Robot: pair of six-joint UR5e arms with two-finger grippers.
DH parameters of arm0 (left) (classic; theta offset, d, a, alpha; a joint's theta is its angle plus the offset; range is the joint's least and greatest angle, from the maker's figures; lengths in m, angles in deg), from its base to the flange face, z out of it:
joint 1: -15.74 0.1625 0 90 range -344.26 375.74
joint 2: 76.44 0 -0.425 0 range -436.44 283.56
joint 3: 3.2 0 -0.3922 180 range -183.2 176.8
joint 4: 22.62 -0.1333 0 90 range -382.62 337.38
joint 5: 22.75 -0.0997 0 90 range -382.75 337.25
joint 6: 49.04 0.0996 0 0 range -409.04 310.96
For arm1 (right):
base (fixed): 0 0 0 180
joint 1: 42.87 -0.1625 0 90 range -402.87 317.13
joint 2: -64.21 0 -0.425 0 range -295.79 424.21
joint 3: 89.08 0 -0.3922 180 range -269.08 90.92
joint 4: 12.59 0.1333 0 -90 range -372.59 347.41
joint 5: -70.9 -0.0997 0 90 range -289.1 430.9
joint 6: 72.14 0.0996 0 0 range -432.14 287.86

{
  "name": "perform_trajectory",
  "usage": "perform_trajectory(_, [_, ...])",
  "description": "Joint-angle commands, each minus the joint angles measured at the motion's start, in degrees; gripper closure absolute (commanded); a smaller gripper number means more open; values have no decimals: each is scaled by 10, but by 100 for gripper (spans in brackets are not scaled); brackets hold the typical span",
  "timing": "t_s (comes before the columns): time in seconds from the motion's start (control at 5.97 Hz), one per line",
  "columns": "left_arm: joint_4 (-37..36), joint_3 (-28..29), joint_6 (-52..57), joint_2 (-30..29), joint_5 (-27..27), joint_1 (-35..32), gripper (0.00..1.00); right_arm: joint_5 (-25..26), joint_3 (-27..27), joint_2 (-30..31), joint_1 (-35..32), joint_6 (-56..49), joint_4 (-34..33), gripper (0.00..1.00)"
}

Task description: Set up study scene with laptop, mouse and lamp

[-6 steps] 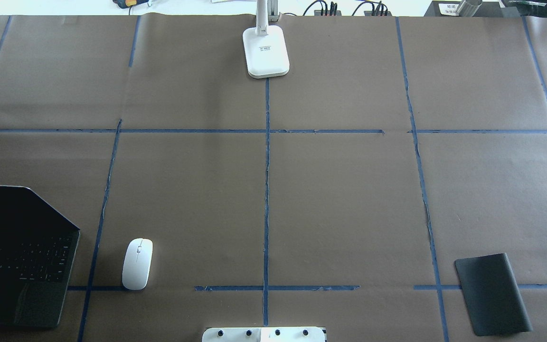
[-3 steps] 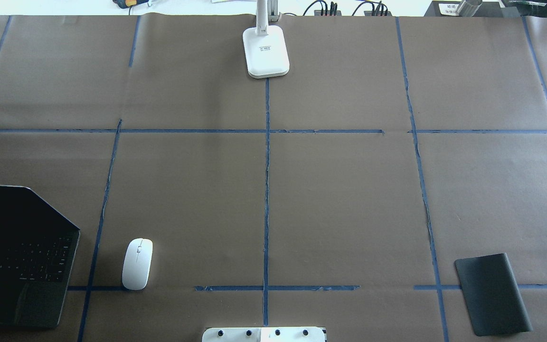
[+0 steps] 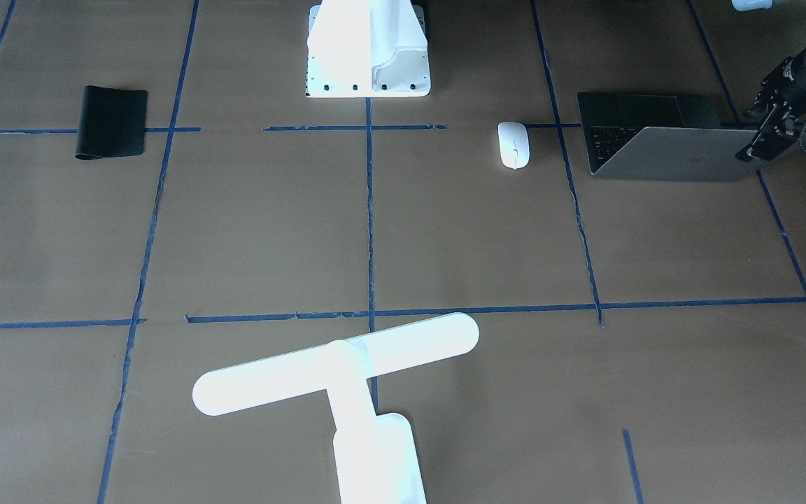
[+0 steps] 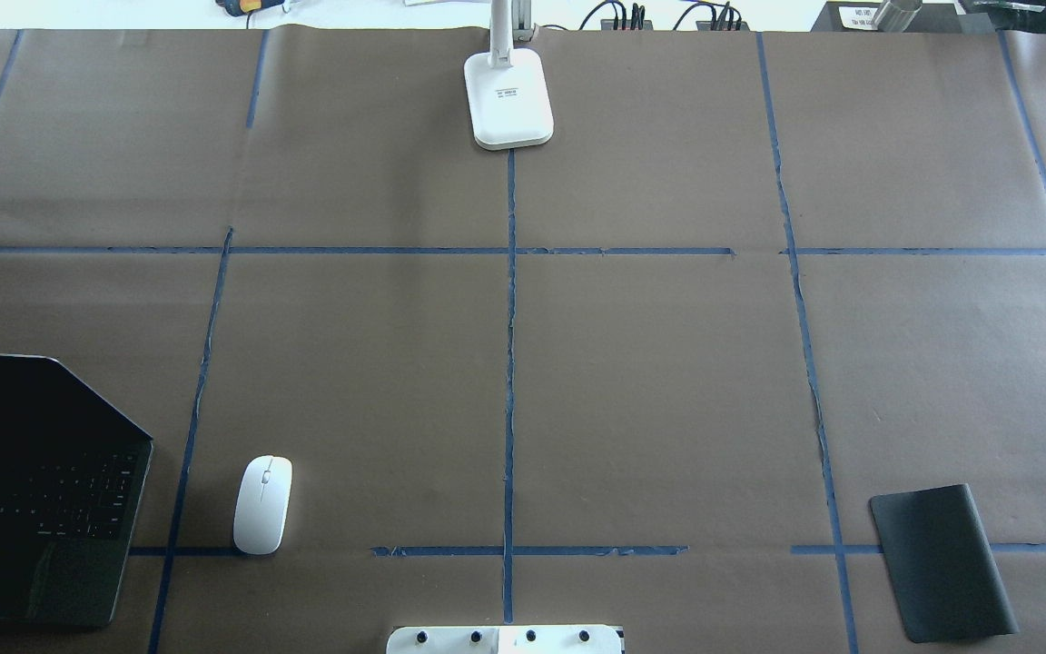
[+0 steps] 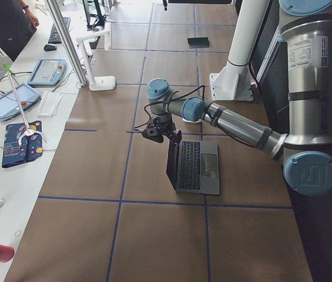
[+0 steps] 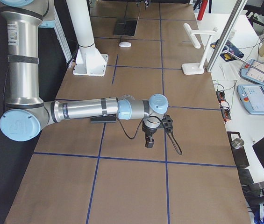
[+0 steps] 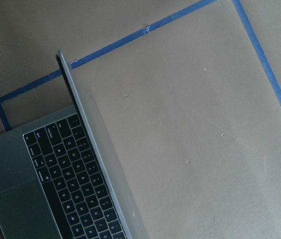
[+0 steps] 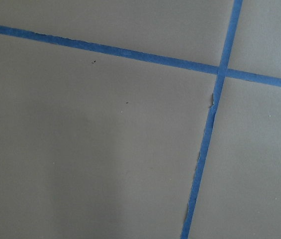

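Note:
The laptop (image 4: 33, 509) stands open at the table's near left, its grey lid (image 3: 669, 154) raised and its black keyboard (image 7: 65, 189) showing. My left gripper (image 3: 760, 143) hovers at the lid's outer top corner; it is open, but whether it is starting to close, I cannot tell. Just right of the laptop lies the white mouse (image 4: 262, 505). The white lamp (image 3: 336, 364) stands at the far middle edge, with its base (image 4: 508, 100) on the centre tape line. My right gripper (image 6: 149, 142) hangs low over bare paper beyond the table's right end, and it is open.
A black mat (image 4: 941, 563) lies at the near right. The white bolt-holed robot base block (image 4: 505, 640) sits at the near middle edge. Blue tape lines divide the brown paper cover. A side bench with tablets (image 6: 255, 95) runs along the far edge.

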Motion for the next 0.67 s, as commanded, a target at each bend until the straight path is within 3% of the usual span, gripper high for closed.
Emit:
perform_trajectory(0.0, [0, 1, -1, 0, 1, 1, 33, 0, 0, -1, 1, 0, 0, 0])
perform_trajectory(0.17, [-1, 4, -4, 0, 2, 1, 66, 1, 0, -2, 2, 0, 0, 0])
perform_trajectory(0.33, [-1, 6, -3, -1, 3, 1, 92, 0, -2, -2, 2, 1, 0, 0])
perform_trajectory(0.5, [-1, 4, -3, -1, 5, 1, 99, 0, -1, -2, 2, 1, 0, 0])
